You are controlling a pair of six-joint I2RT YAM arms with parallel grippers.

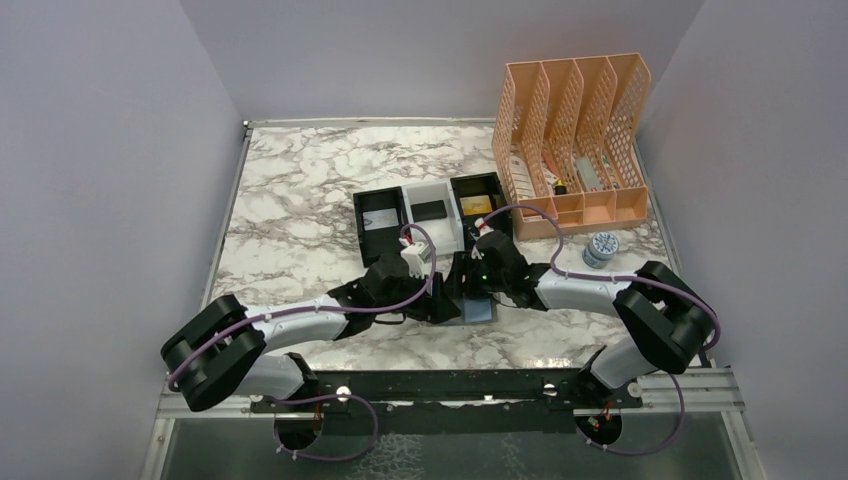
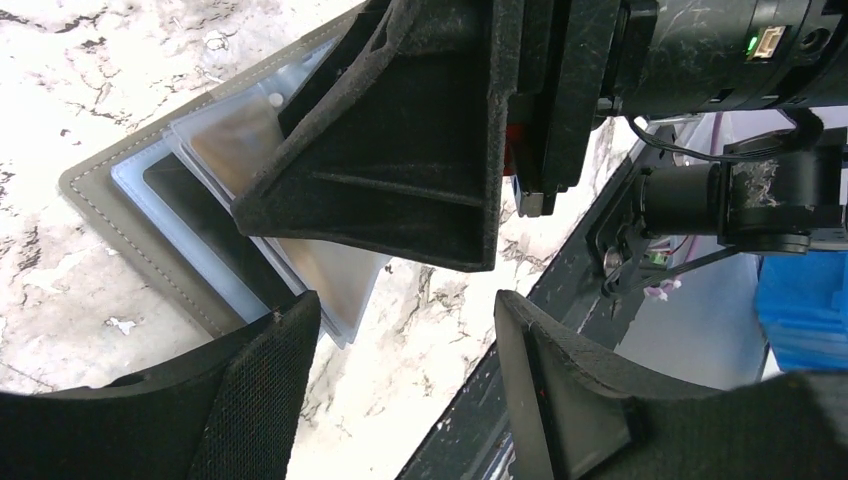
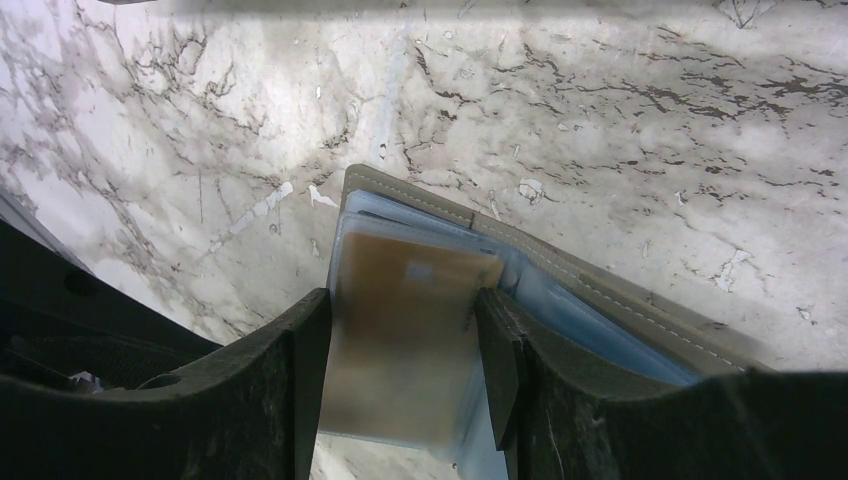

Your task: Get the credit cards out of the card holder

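Observation:
The card holder [image 1: 481, 311] lies open on the marble between both grippers, grey-taupe outside [image 2: 100, 190], blue-grey inside [image 3: 600, 300], with clear sleeves. A gold-brown credit card [image 3: 400, 330] sits in a raised sleeve, also seen in the left wrist view [image 2: 225, 140]. My right gripper [image 3: 400, 300] is open, one finger on each side edge of that sleeve; its finger [image 2: 400, 150] hangs over the holder. My left gripper [image 2: 405, 305] is open, its left finger [image 2: 260, 390] above the holder's near edge, nothing between the jaws.
A black-and-white three-compartment tray [image 1: 408, 195] stands just behind the grippers; a gold-yellow card [image 1: 478, 205] lies in its right compartment. A peach mesh file rack [image 1: 575, 140] is at the back right, a small round tub [image 1: 600, 248] in front of it. The table's black front rail [image 2: 560, 290] is close.

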